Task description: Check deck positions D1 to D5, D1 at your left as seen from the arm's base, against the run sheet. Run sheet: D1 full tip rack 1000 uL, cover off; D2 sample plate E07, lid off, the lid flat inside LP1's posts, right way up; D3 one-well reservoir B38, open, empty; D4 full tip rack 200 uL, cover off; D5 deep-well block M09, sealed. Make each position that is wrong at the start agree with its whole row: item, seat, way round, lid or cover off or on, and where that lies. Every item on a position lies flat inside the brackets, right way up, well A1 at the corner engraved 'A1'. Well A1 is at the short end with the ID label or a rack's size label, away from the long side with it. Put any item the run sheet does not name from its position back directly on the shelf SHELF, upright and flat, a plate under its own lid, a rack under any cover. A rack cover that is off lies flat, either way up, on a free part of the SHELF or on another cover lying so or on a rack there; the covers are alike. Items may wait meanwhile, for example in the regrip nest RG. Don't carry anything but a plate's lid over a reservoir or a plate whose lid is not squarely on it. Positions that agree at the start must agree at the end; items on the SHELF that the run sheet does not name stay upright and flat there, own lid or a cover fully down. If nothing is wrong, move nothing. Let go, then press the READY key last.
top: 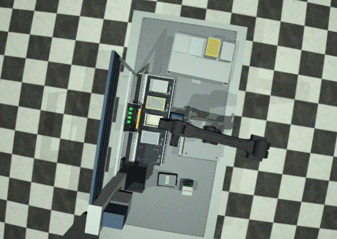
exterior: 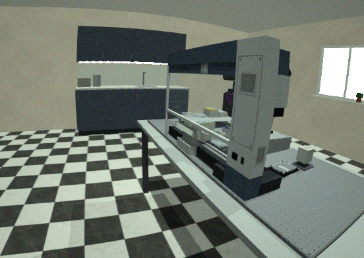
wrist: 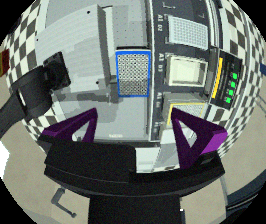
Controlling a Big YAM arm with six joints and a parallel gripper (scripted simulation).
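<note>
My gripper point(wrist: 134, 111) point(top: 165, 124) is open and empty, its purple fingers spread wide. It hovers right by a blue-framed tip rack point(top: 176, 117) point(wrist: 132, 72), which sits uncovered beside the deck. On the deck, from the far end, there are a pale sealed block point(top: 159, 85), a yellow-framed tip rack point(top: 155, 102), a cream open reservoir point(top: 152, 120) point(wrist: 185, 71) and a grey well plate point(top: 150, 137) point(wrist: 185, 30). The nearest position point(top: 149, 154) is bare. The gripper is level with the reservoir, just off its edge.
The shelf point(top: 198, 68) holds two pale items point(top: 181, 43) point(top: 196, 46), a yellow rack point(top: 212, 47) and another pale item point(top: 227, 51). A dark lid park point(top: 167, 179) point(exterior: 283, 167) and a key box point(top: 187, 186) lie past the deck. The instrument's tall housing point(exterior: 254, 117) flanks the deck.
</note>
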